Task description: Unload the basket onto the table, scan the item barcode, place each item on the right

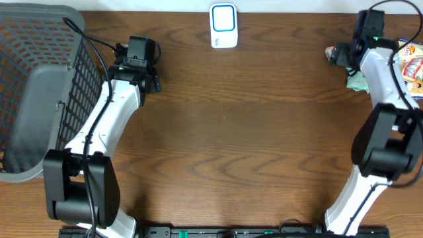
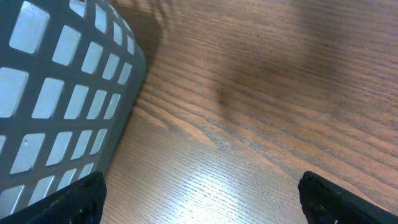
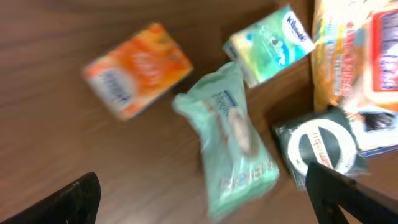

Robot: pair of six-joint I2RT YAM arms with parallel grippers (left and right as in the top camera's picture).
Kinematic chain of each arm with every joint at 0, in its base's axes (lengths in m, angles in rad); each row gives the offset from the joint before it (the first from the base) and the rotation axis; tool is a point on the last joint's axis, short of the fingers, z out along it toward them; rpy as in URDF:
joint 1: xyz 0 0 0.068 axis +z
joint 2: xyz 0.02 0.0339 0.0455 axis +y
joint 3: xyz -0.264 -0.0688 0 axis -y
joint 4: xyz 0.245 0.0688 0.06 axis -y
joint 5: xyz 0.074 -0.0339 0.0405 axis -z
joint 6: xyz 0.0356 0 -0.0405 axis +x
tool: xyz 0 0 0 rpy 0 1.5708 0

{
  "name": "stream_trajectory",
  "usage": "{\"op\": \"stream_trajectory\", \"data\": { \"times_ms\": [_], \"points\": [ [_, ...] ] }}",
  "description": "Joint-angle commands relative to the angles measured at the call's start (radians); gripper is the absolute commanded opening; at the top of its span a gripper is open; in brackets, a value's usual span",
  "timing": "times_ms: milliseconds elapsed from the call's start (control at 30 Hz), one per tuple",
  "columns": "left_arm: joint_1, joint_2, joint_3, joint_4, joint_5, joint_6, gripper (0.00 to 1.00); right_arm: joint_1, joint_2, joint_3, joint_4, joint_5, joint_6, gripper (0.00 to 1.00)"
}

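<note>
The white and blue barcode scanner stands at the table's far edge. Several items lie at the far right, under my right gripper: an orange box, a green Kleenex pack, a mint wipes pack and a wrapped tape roll. The right gripper is open above them, with the wipes pack below the gap between its fingers, and it holds nothing. My left gripper hangs open over bare wood beside the basket, empty; from above it shows at the left.
A grey mesh basket fills the left end of the table, and its wall is close to the left gripper. A yellow snack bag lies at the far right edge.
</note>
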Motion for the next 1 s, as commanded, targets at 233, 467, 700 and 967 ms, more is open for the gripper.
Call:
{"op": "stream_trajectory", "data": {
  "times_ms": [233,467,700,967],
  "points": [
    [0.001,-0.004,0.012,-0.003,-0.013,0.005,0.98,0.166,-0.348,-0.004,-0.238,-0.109,0.010,0.99],
    [0.001,-0.004,0.012,-0.003,-0.013,0.005,0.98,0.293,-0.541,-0.164,-0.258,-0.067,-0.117,0.99],
    [0.001,-0.004,0.012,-0.003,-0.013,0.005,0.98,0.299,-0.848,-0.518,-0.171,-0.092,-0.117,0.99],
    [0.001,-0.004,0.012,-0.003,-0.013,0.005,0.98,0.299,-1.109,-0.788,-0.120,-0.282,-0.116,0.99]
  ]
}}
